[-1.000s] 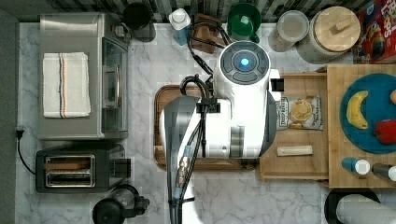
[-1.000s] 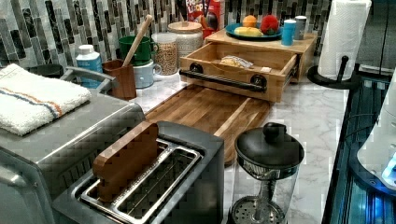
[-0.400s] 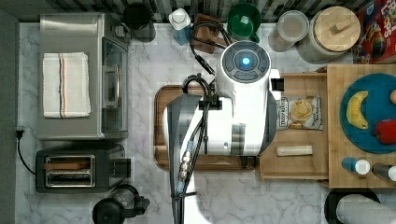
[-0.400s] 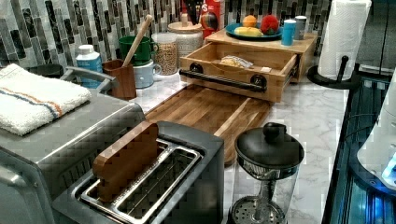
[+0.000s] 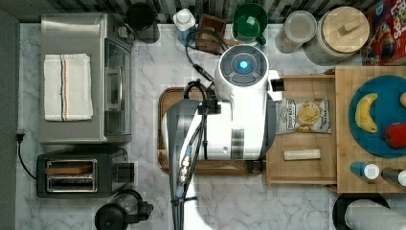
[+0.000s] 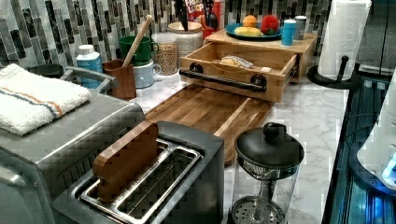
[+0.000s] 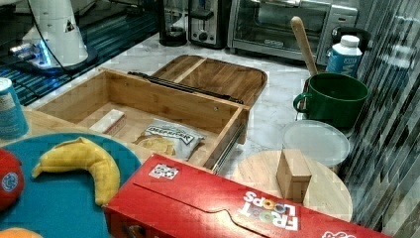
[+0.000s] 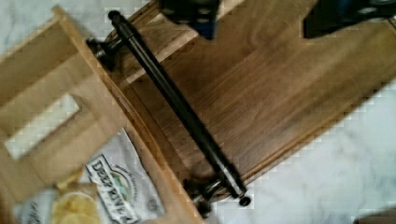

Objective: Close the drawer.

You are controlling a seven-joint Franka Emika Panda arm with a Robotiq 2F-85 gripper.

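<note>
Standing wide apart over the cutting board, the two dark fingertips of the gripper (image 8: 261, 16) grip nothing; the black bar handle (image 8: 180, 109) lies just beyond them, apart from both. Items are listed from largest to smallest.

Arm (image 5: 242, 103): the white body sits above the cutting board (image 5: 165, 134) in the top view, with the drawer's front edge tucked beneath its right flank.

Cutting board (image 6: 210, 112): dark wood, flat on the marble counter (image 6: 317, 121), its far end reaching under the drawer front in the left view.

Drawer (image 5: 299, 129): pulled well out from beneath the light-wood top (image 5: 342, 124) that bears the blue plate (image 5: 383, 143). In the top view it lies to the right of the arm. In the right view its slide rail is exposed along one side (image 7: 225, 144), a sign that it is far from shut.

Handle: the long axis runs across the drawer front, vertical in the top view, hence square to the closing direction. The relation that governs the coming move, as judged: the drawer lies toward the top view's right of the gripper, so a push on the bar or front panel in that direction, near mid-length, should slide it in without skewing.

Contents: a chip bag (image 5: 306, 115) and a small pale stick (image 5: 301, 154) lie low on the drawer floor and seem unlikely to foul the closing.
</note>
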